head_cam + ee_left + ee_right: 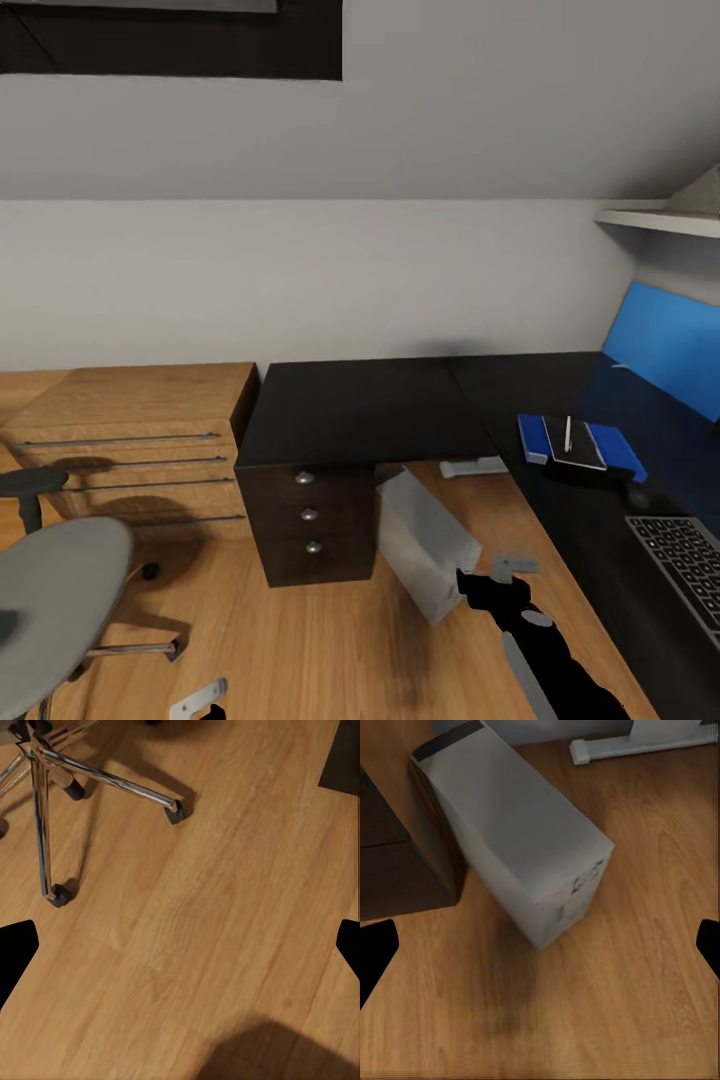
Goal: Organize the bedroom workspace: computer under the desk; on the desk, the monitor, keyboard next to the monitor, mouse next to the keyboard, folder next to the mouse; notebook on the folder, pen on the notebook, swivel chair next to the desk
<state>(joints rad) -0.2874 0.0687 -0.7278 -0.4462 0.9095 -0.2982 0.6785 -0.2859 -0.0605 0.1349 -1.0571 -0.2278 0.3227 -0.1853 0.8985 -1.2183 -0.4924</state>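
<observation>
The long black L-shaped desk (365, 410) with wood sides fills the room's corner, one wing running along the back wall and the other coming forward on the right. Its three black drawers (310, 515) with round silver knobs are stacked under the left end, all closed, so their contents cannot be seen. Under the desktop stands the plain light-grey box-shaped computer tower (428, 545), upright on the wooden floor (300, 650) just beside the drawer unit; in the right wrist view (521, 832) its long axis runs slantwise, the dark-edged end toward the wall.

On the right wing lies the bright blue flat rectangular folder (612, 447), its long side running across the wing, with a dark notebook (573, 443) stacked on it and a thin pale pen (568, 436) on top, pointing toward the wall. Nearer the camera sits the flat grey keyboard (688, 570) with small black keys, its length following the wing. Behind the folder a tilted blue panel (668, 345) stands; I cannot tell what it is.

The grey upholstered swivel chair (55, 590) stands at the left, well apart from the desk, in front of a wooden chest with long bar handles (130, 440); its chrome wheeled base (52, 795) appears in the left wrist view.

The left gripper (180, 945) hangs released over bare floor, fingertips spread wide. The right gripper (540, 945) is likewise spread, holding nothing, above the floor just beside the tower.
</observation>
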